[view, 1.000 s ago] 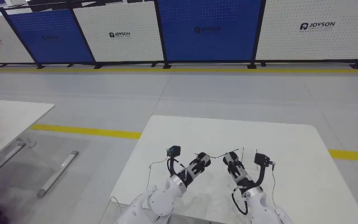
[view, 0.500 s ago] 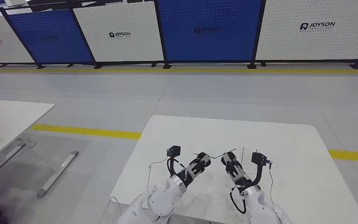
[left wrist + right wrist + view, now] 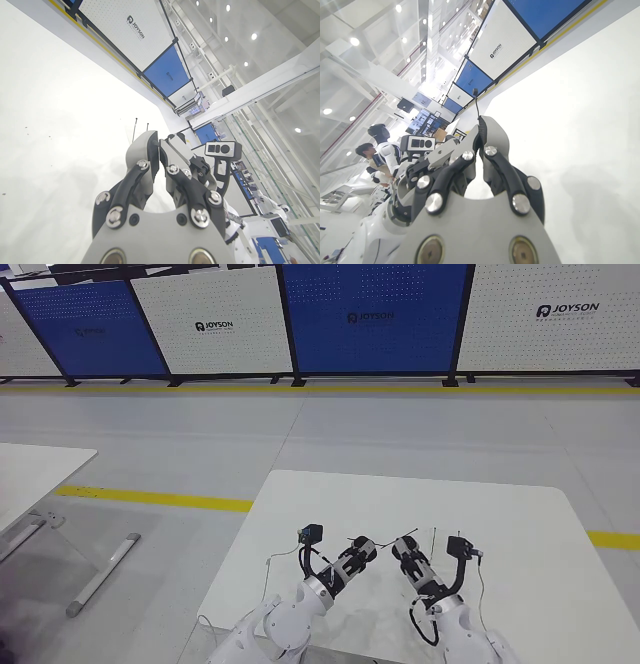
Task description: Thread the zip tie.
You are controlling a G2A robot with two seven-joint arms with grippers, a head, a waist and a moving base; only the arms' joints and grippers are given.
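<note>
My right gripper [image 3: 480, 122] is shut on a thin black zip tie [image 3: 477, 105]; its strap rises from the fingertips and ends in the small square head. My left gripper [image 3: 157, 141] is shut too, with a short black stub of zip tie showing at its tips. In the top view both grippers, left [image 3: 368, 549] and right [image 3: 402, 545], hover close together over the near part of the white table [image 3: 500, 509]. A thin black zip tie [image 3: 408, 535] slants up between them. Whether both hold the same tie I cannot tell.
Two thin black strips [image 3: 135, 130] lie on the table just beyond the grippers, also visible in the top view [image 3: 434, 536]. The table's far edge and rounded corner [image 3: 160, 110] are near. A second white table [image 3: 30, 469] stands off to the left.
My right gripper has shifted a little to the left, closer to the left gripper. The left arm has stayed where it was.
</note>
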